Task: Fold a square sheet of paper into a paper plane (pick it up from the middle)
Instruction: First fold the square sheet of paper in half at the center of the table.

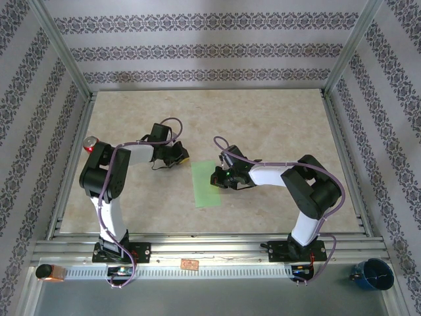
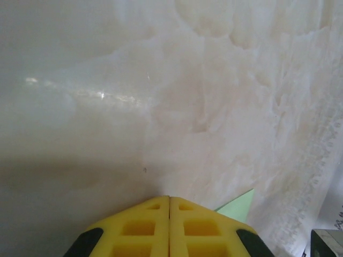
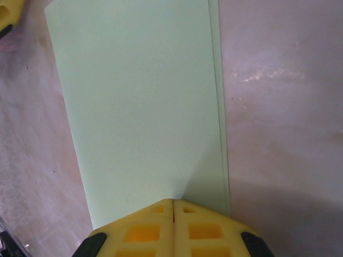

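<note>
The square sheet of paper is light green and lies flat on the table, folded into a long narrow strip with two layers showing along its right edge. My right gripper is shut, and its yellow fingertips rest on the middle of the strip. My left gripper is shut too, just left of the strip's far corner, over bare table. In the left wrist view a green corner pokes out beside its fingertips. The paper plane is out of view.
A red soda can stands at the table's left edge behind the left arm. Metal rails frame the marbled table. A blue cup and an orange object sit off the table in front.
</note>
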